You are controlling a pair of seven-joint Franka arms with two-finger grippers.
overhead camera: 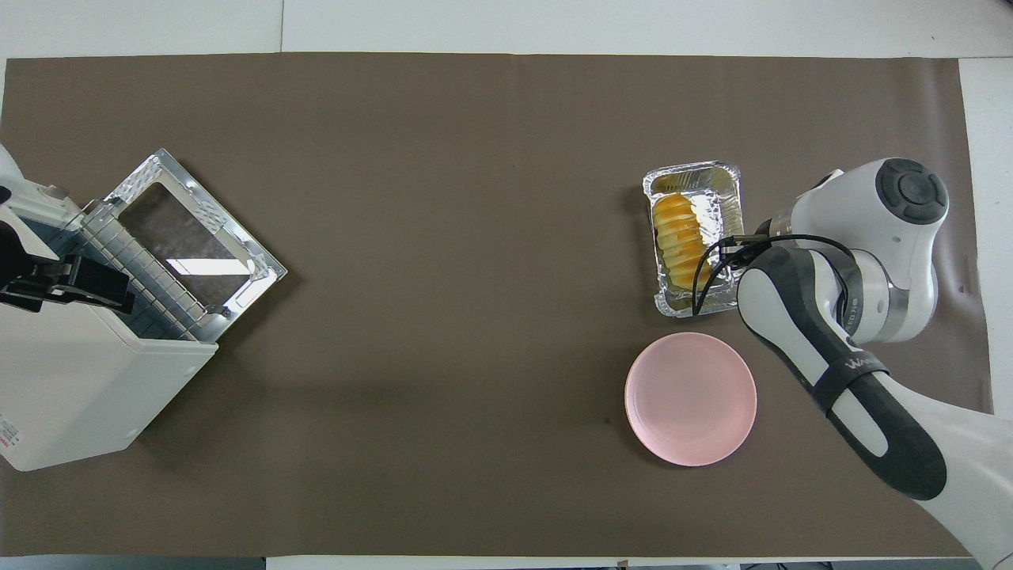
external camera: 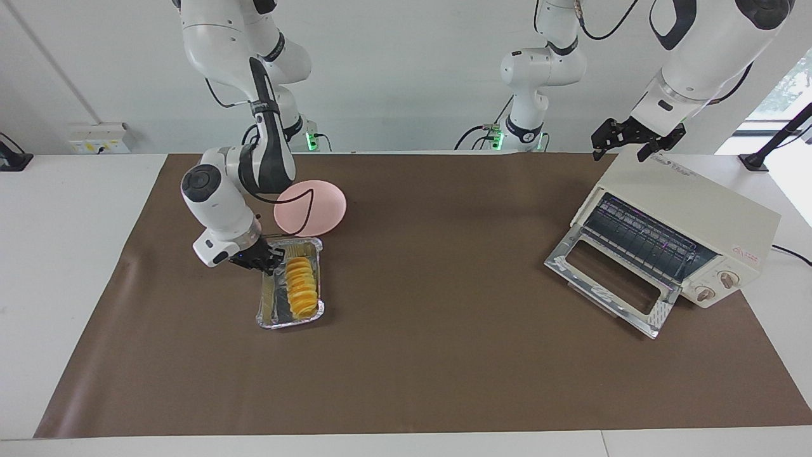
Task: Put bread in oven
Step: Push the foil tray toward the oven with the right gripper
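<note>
Down at the right arm's end of the worktop (external camera: 444,355): right gripper (external camera: 263,259) low at the long side rim of the foil tray (external camera: 288,324), just beside the bread (external camera: 301,287). Its fingers are nearly together, can't tell whether anything's touching yet. Bread lying lengthwise in the tray, not lifted. Pink plate (external camera: 311,206) just beside the tray, nearer to the robots, no part in this.

Looks like the grab step, honestly. Best bet: come straight down on the tray's long side rim, not on the loaf. Grip the foil wall, to bring the whole tray along. Squeeze gently too, since that thin foil probably bends or splits. Lift straight up before swinging sideways.

Further along, well apart from the tray, at the left arm's end: oven (external camera: 691,203) with oven door (external camera: 558,260) already dropped flat and wire rack (external camera: 641,238) showing. Plenty of room to slide the loaf in low over the door. Left gripper (external camera: 620,151) waiting above the oven's top, fingers spread, holding nothing.
</note>
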